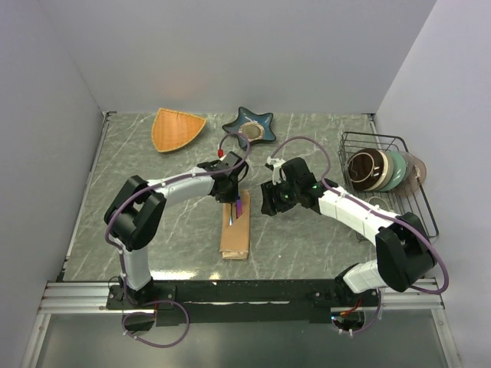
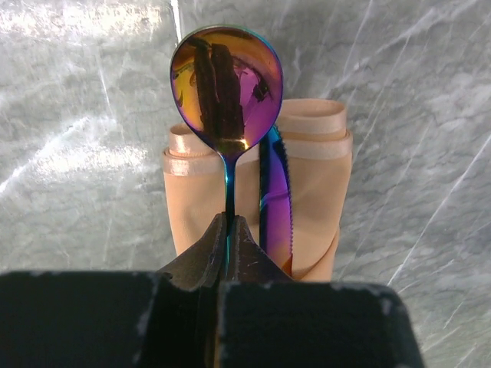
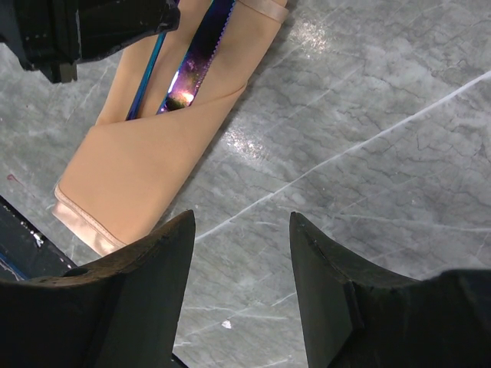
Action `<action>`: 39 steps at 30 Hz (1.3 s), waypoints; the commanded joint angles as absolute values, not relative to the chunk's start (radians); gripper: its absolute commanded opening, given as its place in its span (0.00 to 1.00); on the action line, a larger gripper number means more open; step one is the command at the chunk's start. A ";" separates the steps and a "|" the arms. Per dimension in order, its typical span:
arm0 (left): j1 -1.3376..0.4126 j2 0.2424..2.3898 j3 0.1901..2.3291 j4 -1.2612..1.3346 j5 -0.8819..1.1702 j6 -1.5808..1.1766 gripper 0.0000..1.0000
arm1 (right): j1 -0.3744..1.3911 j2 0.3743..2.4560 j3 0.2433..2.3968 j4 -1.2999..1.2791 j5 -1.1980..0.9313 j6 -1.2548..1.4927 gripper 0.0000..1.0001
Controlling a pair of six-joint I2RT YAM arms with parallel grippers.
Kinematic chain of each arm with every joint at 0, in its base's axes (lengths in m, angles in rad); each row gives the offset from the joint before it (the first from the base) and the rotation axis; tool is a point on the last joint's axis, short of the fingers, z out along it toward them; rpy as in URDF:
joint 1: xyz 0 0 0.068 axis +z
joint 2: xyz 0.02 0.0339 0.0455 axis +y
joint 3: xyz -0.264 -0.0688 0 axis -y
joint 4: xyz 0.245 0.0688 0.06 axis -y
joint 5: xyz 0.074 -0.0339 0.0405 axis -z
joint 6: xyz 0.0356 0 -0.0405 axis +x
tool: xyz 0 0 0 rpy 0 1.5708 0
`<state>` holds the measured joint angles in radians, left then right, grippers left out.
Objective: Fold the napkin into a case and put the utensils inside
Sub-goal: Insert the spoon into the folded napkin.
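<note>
Marble table (image 1: 307,249), left end effector (image 2: 229,230) pinching spoon (image 2: 226,84) above napkin (image 2: 314,192), right end effector (image 3: 242,261) wide, rack (image 1: 374,136) nearby

My grey marble table (image 1: 307,245) is boxed by plain pale walls (image 1: 230,54) at nine, twelve and three o'clock, with soft glare on the stone.

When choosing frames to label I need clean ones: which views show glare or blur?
Left wrist: the spoon mirrors its surroundings, the table glares at left, the fingers look soft. Right wrist: a glint on the knife. Top external: even light.
</note>
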<state>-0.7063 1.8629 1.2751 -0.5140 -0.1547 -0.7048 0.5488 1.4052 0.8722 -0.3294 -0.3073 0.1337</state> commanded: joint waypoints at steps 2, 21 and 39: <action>-0.715 1.783 1.266 -0.497 -0.164 -0.744 0.01 | 0.538 1.382 0.882 -0.298 -0.304 0.137 0.61; -0.732 1.750 1.209 -0.511 -0.121 -0.764 0.01 | 0.538 1.385 0.877 -0.287 -0.298 0.140 0.61; -0.761 1.727 1.151 -0.505 -0.097 -0.787 0.03 | 0.537 1.393 0.884 -0.282 -0.301 0.141 0.61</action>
